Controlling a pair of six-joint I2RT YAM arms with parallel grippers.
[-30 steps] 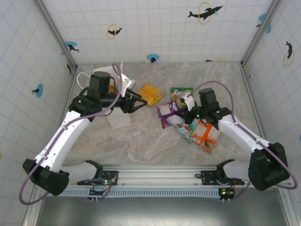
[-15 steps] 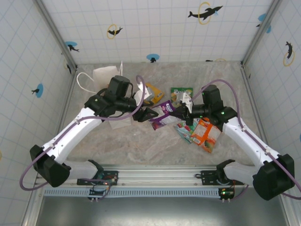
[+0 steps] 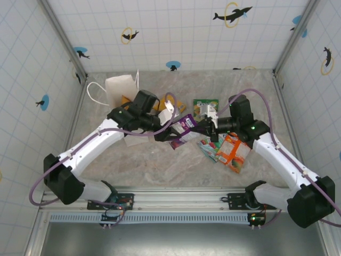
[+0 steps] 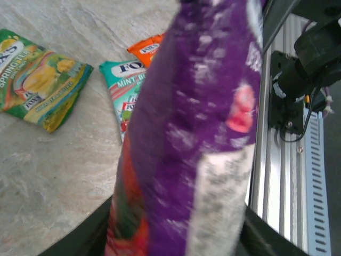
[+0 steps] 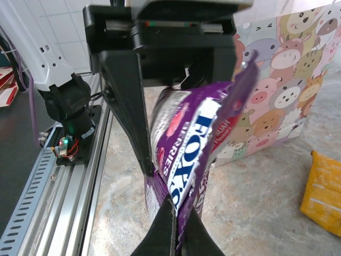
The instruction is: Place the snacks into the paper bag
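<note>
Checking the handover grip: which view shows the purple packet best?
Right wrist: the purple packet is clear, with the right gripper pinching its near edge and the left gripper straddling it. Left wrist shows it as a close blur; top external shows it small between both arms.

purple packet (image 4: 186, 133): glossy crinkled film | table (image 4: 48, 170): matt marbled stone-look | rail (image 4: 314, 186): ribbed bare metal | paper bag (image 3: 118, 85): matt paper
</note>
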